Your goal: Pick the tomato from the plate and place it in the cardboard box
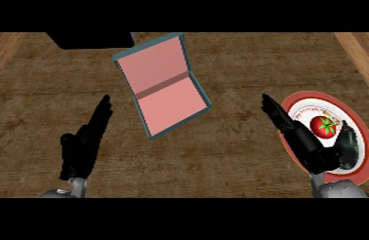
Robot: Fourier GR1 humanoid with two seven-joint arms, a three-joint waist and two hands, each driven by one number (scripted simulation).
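Both hands open | right hand (311, 145) fingers spread beside tomato (324, 126) | left hand (83, 146) fingers straight, together

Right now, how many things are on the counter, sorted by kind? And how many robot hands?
Tomato: 1
Plate: 1
Box, pink inside: 1
Dark thing on the plate: 1
Hands: 2, the left hand and the right hand
Total: 4 things and 2 hands, 6 in all.

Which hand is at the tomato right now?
The right hand, open beside the tomato on the plate; the left hand sits open, far across the counter.
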